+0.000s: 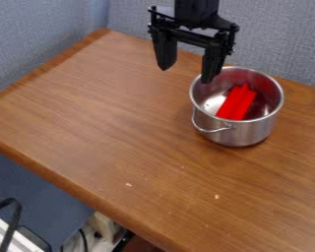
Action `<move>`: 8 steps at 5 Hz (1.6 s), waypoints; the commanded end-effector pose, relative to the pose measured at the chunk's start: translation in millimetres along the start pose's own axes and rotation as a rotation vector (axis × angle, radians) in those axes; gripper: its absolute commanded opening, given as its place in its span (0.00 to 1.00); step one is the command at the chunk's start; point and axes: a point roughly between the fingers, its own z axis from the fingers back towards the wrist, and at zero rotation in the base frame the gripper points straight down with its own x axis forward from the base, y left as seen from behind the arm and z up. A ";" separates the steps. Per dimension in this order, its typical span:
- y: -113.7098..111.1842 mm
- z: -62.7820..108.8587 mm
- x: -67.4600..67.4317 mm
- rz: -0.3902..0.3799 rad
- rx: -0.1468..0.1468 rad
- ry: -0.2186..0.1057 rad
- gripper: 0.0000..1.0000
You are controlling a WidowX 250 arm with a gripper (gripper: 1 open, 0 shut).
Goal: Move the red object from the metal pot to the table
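The red object (243, 100) is a small, bright red, blocky piece with a plain surface. It lies inside the pot (235, 129), toward the right side of it, and it leans a little against the inner wall. It is shorter than the pot is wide. Just beside it, on the left, is a whitish reflection on the pot's inner wall.

The pot is round, shiny steel with straight sides, and one small loop handle shows at its front left. It stands on the table (107, 128), near the far right corner. The table is brown wood with visible grain and a rounded edge.

The gripper (188, 59) is black and hangs above the table, pointing down, with its jaws spread wide and nothing between them. One finger is over the back rim of the pot, the other is to the left of the pot.

Behind the table is a grey-blue wall (68, 25).
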 end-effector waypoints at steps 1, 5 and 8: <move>0.6 -1.1 0.6 -0.001 -0.001 0.005 1.00; 4.2 0.0 7.5 0.008 -0.005 0.013 1.00; 8.3 3.1 13.6 0.011 -0.009 0.007 1.00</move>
